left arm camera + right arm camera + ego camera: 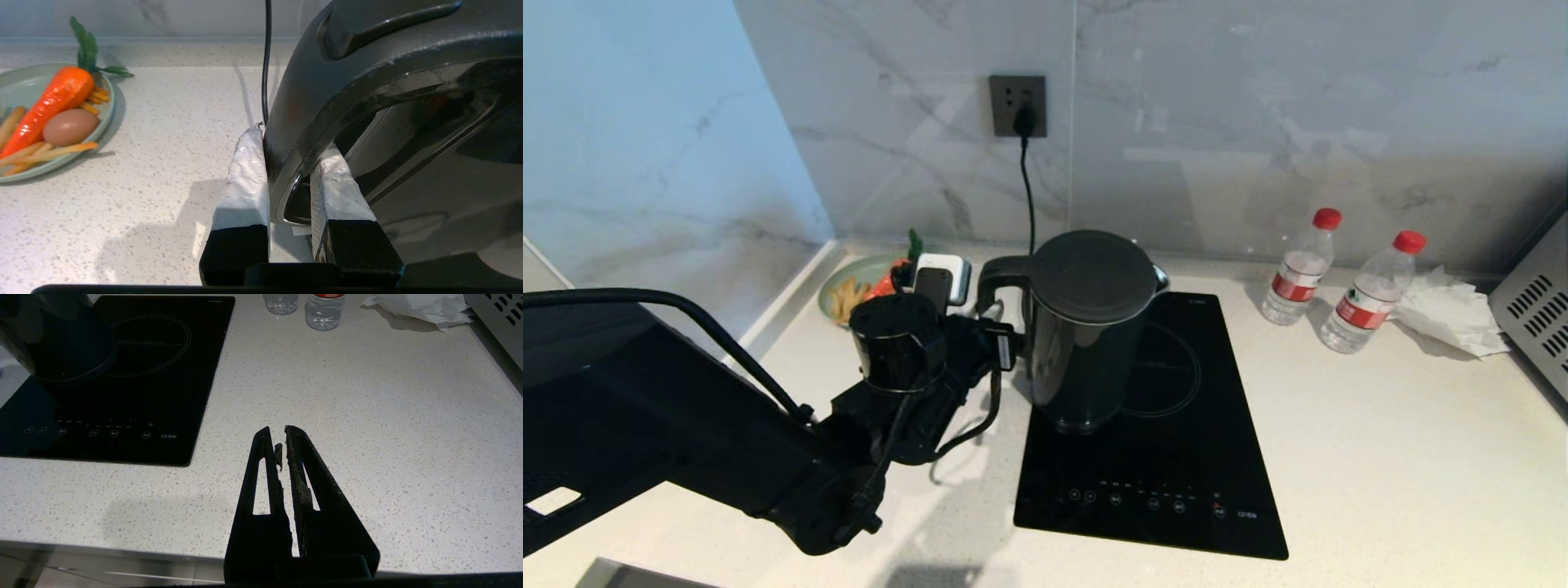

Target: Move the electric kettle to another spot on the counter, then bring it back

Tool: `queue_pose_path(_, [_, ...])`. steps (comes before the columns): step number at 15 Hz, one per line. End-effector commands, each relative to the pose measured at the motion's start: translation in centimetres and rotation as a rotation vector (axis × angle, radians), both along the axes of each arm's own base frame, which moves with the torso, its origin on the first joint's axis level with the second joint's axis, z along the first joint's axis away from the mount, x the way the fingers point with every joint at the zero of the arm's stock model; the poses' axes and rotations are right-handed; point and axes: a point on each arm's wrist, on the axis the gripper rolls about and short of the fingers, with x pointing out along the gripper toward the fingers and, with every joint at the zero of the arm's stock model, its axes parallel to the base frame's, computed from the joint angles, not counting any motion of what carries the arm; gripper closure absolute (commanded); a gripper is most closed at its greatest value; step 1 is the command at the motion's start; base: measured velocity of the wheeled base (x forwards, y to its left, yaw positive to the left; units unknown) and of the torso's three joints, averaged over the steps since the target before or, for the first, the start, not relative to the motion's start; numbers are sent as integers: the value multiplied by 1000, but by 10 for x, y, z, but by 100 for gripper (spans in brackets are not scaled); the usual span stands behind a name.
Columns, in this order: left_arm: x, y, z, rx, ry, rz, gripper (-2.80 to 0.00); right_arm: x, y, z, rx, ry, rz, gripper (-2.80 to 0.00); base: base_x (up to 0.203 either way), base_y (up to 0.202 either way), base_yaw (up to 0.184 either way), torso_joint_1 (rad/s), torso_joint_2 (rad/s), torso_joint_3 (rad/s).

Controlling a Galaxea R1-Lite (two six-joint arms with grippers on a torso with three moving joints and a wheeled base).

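Fingers [245, 179] of the left gripper [286, 179] are clamping the loop handle [1001, 282] of the electric kettle [1086, 327], one white-wrapped pad on each side. The left arm is reaching in low from the robot's left, its wrist just beside the kettle. The kettle is held just above the black cooktop [1176, 441], at its left edge. The right gripper [282, 453] is hanging over bare counter [367, 416] with its fingers pressed together, holding nothing. Behind, a cord [1027, 188] is running up to a wall socket [1018, 104]. A green plate [104, 106] with a carrot [53, 106] and egg [69, 126] is sitting to the left; two water bottles [1298, 269] and a crumpled tissue [1445, 314] are sitting to the right.
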Motion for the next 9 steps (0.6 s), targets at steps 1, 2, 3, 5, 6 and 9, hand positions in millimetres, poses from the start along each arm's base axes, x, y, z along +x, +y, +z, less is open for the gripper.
queue_pose_path(1, [-1,-4,-7,12,15,-11,0,0,0,0,0,-1,0,0,0,0,0,0,0,0])
queue_pose_path(2, [-1,-6,-10,19,22,-16,0,0,0,0,0,-1,1,0,0,0,0,0,0,0])
queue_pose_path(3, [-1,-7,-10,19,22,-19,0,0,0,0,0,1,0,0,0,0,0,0,0,0])
queue_pose_path(5, [-3,-8,-10,30,19,-22,0,0,0,0,0,1,0,0,0,0,0,0,0,0])
queue_pose_path(6, [-3,-8,-10,56,11,-20,0,0,0,0,0,0,1,0,0,0,0,0,0,0])
queue_pose_path(9, [-3,-7,-7,65,0,-17,0,0,0,0,0,-1,1,0,0,0,0,0,0,0])
